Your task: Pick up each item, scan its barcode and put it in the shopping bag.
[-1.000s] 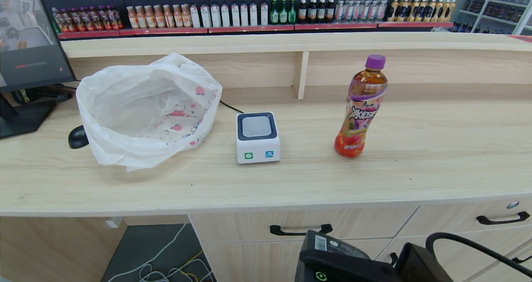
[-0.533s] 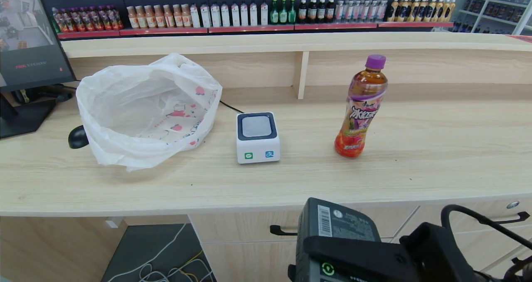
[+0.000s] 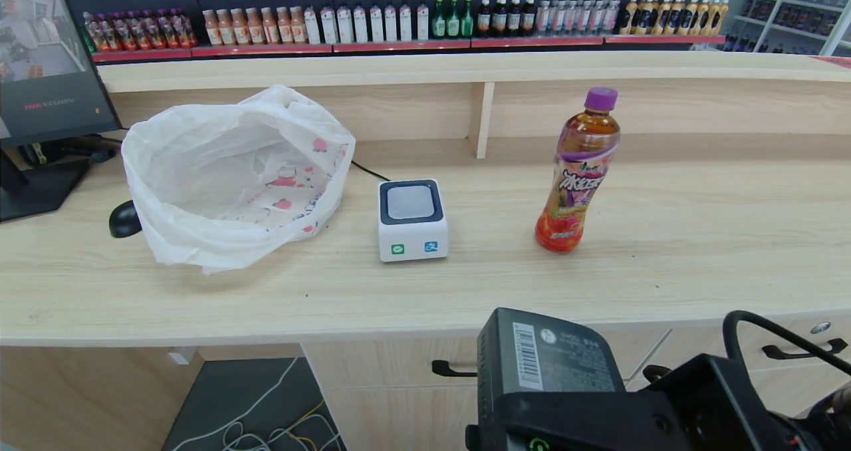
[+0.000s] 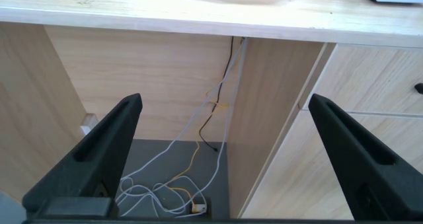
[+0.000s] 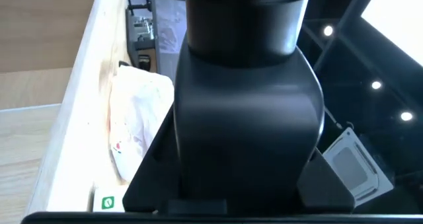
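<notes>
A tea bottle (image 3: 578,171) with a purple cap stands upright on the wooden counter (image 3: 698,238), right of centre. The white scanner box (image 3: 412,219) sits in the middle, its window facing up. To its left the white shopping bag (image 3: 233,171) stands open, its inside bare as far as I can see. My left gripper (image 4: 225,105) hangs open below the counter's front edge, holding nothing. My right arm's black wrist (image 3: 552,378) shows at the near edge, in front of the drawers and well short of the bottle. The bag (image 5: 135,118) appears past the arm in the right wrist view.
A monitor on a stand (image 3: 40,92) and a black mouse (image 3: 124,219) sit at the far left. A raised ledge with a divider (image 3: 480,118) runs behind the counter. Drawers with black handles (image 3: 804,351) are below; loose cables (image 4: 178,178) lie under the counter.
My right arm has risen into the head view from the bottom edge, coming up in front of the drawers. Bottle, scanner and bag have not moved.
</notes>
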Motion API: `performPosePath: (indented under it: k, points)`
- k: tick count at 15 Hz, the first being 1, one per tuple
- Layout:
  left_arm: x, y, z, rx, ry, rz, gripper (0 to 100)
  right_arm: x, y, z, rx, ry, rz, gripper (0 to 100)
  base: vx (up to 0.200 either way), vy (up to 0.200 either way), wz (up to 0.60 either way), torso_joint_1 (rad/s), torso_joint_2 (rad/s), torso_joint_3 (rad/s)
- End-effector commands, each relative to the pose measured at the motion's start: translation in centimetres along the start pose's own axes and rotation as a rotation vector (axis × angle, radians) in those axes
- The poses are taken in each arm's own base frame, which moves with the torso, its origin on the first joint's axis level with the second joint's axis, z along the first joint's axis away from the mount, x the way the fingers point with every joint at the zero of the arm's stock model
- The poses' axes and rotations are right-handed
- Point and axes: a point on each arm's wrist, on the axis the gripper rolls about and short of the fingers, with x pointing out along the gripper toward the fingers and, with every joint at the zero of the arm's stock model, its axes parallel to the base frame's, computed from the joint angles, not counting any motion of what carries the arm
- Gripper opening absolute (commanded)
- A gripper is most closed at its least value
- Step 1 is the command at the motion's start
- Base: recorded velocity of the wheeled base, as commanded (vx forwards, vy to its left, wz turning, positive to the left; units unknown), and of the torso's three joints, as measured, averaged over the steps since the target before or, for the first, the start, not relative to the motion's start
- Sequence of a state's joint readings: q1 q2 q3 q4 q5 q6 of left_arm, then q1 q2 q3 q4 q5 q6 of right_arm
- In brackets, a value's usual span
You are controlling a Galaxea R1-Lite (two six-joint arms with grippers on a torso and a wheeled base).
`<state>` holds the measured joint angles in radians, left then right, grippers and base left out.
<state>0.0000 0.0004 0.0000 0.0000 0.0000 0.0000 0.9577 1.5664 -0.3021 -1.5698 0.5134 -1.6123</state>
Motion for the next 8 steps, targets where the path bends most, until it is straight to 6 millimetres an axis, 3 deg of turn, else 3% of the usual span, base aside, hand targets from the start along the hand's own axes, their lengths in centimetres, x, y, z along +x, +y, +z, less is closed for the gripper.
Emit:
performPosePath:
  k: [1,8]
  points:
    - [0.0,0.0,0.0,0.0,0.0,0.0,100,0.01,-0.15,-0.02,-0.007,0.0,-0.006,0,0.0,0.0,0.0,0.0,0.0,0.0]
    - [0.0,0.0,0.0,0.0,0.0,0.0,100,0.12,-0.22,-0.08,-0.021,-0.003,-0.011,0,0.0,0.0,0.0,0.0,0.0,0.0]
